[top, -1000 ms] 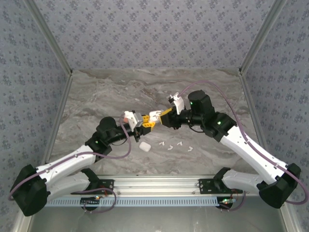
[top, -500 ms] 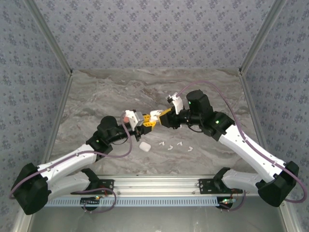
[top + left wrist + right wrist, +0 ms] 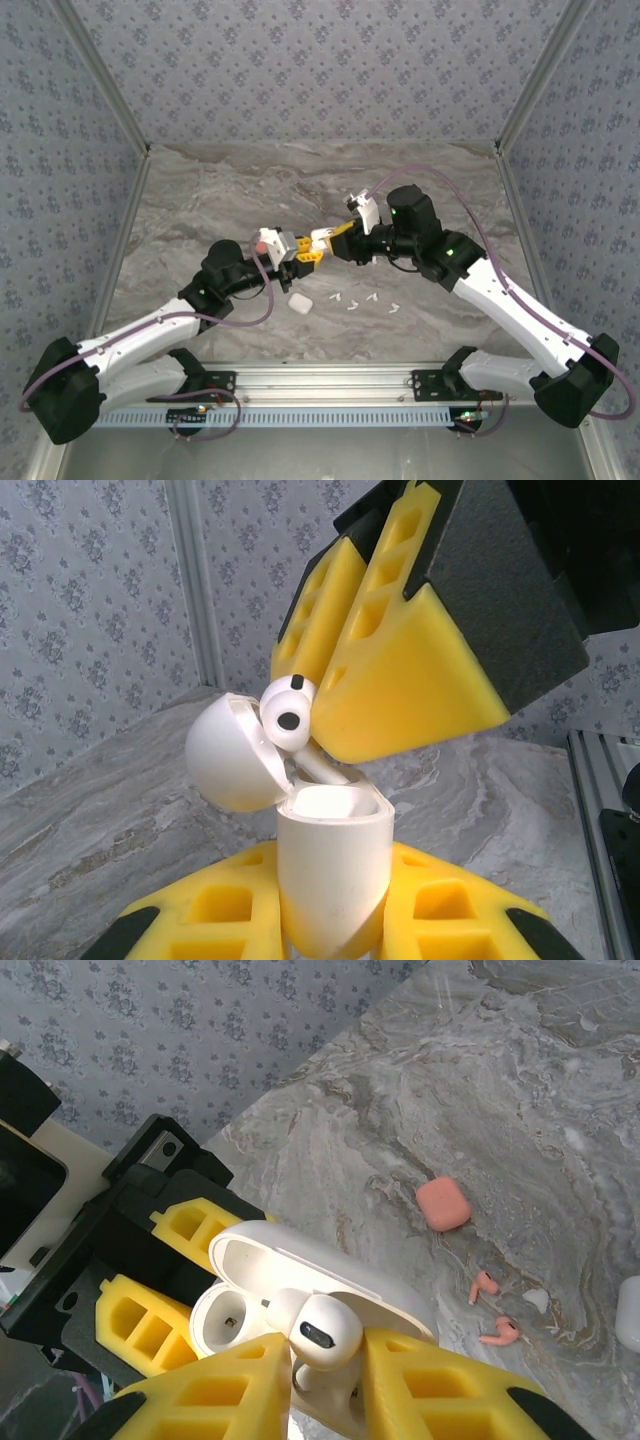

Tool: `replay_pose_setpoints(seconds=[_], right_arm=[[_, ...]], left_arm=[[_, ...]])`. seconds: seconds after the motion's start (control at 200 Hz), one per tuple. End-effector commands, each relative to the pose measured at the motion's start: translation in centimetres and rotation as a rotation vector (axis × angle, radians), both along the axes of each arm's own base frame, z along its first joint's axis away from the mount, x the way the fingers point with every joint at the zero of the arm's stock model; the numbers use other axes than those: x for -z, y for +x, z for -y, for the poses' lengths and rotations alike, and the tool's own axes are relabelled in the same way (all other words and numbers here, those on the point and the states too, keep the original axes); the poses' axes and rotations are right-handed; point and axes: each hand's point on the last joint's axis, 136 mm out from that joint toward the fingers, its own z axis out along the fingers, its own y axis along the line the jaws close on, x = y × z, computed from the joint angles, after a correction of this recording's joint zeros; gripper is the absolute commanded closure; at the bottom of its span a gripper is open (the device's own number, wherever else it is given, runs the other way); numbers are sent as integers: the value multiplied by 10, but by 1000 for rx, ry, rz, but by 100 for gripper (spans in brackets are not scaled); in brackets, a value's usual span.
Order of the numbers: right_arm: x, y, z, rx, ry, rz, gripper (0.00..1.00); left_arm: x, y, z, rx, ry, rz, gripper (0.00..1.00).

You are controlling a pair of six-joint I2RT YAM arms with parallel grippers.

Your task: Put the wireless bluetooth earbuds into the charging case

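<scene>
We saw the left gripper [image 3: 330, 925] clamped on an open white rounded charging case [image 3: 331, 865] above the grey marbled tabletop [image 3: 250, 190]. The right gripper [image 3: 325, 1385] pinched a white stemmed earbud [image 3: 320, 1332] just over the case's mouth. Blue-grey floral walls [image 3: 300, 70] enclosed the table. A coral rounded-square case [image 3: 443, 1203] and two coral earbuds [image 3: 484, 1285] lay on the marble.

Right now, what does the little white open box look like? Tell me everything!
The white charging case looks like smooth, glossy plastic with rounded corners. It stands upright, pinched between the yellow fingers of the left gripper, raised off the marble table. Its hinged lid is flipped open to one side. A white earbud, held by the right gripper, hovers at its opening, stem pointing in.
</scene>
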Motion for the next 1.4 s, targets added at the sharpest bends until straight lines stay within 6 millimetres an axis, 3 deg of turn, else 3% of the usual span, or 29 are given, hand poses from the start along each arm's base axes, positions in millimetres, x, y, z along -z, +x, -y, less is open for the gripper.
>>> replay_pose_setpoints(seconds=[0.0,0.6,0.944,1.394], right_arm=[[-10,2,-3,3,19,25,76],[-8,4,14,56,-37,93,77],[6,4,17,62,-75,83,77],[10,-1,14,26,-67,92,77]], left_arm=[[-28,-4,3,29,-55,47,100],[-30,-3,2,19,-69,43,100],[-33,-3,2,18,-78,41,100],[-34,-3,3,21,-80,39,100]])
